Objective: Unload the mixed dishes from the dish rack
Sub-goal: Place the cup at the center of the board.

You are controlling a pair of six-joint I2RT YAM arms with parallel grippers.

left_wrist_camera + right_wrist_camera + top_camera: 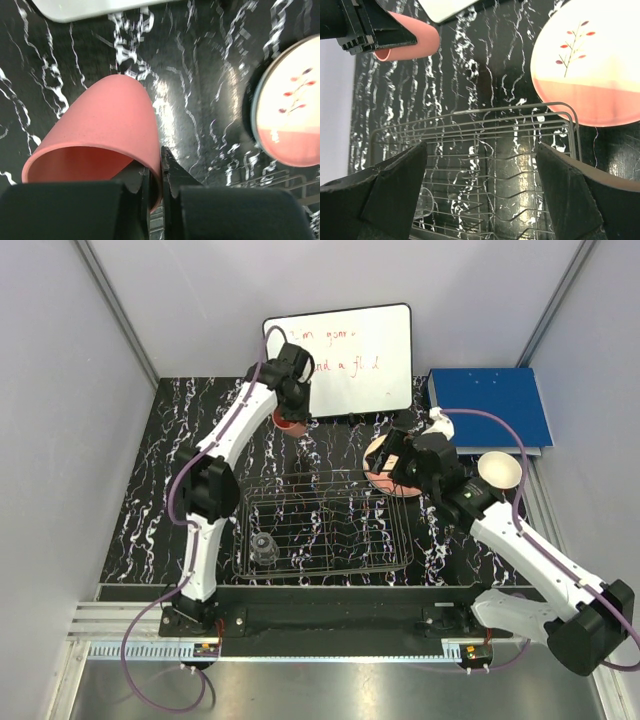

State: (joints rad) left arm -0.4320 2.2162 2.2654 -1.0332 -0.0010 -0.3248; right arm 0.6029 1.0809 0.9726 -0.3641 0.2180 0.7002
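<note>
From above, my left hand (293, 405) covers most of the pink cup (289, 424); I can't read the whiteboard (365, 360) writing.

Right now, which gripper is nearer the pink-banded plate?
Right. The right gripper hangs open right beside the pink-banded plate, above the dish rack's far edge. The left gripper is off to the plate's left, shut on the pink cup's wall.
</note>
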